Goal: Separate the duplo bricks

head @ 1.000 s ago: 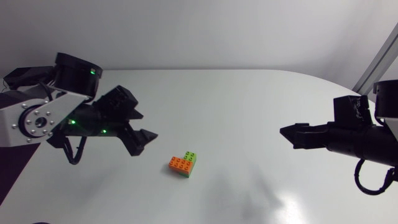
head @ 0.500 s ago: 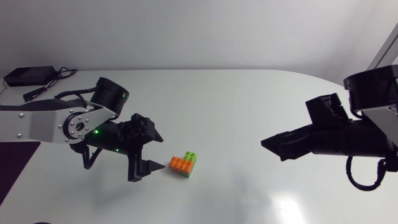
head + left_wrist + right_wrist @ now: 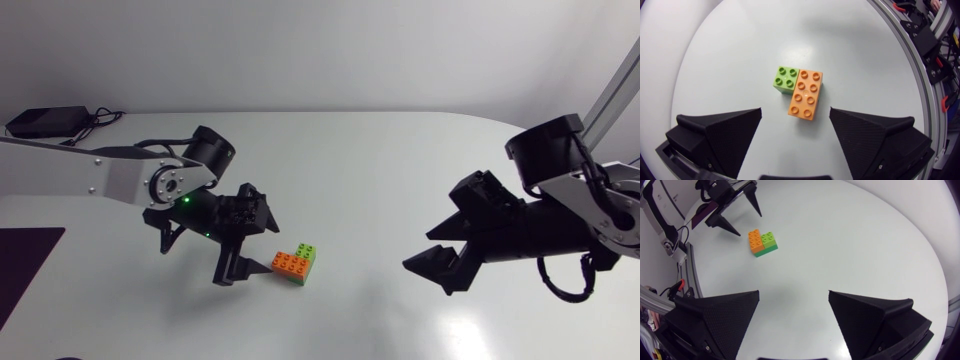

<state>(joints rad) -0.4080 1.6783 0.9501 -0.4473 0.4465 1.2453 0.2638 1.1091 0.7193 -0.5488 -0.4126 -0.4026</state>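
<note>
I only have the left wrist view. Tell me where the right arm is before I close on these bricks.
Observer: The right tool hangs open, well off to the right of the bricks, with nothing between its fingers.
Operator: Check the side of the stack for me.
Observer: The right wrist view shows a darker green brick under the light green brick. The orange brick sits on the darker green one too, beside the light green one.
Operator: Tell me which brick faces which arm.
Observer: In the head view the green bricks are on the right arm's side, and the orange brick is nearest the left tool.
</note>
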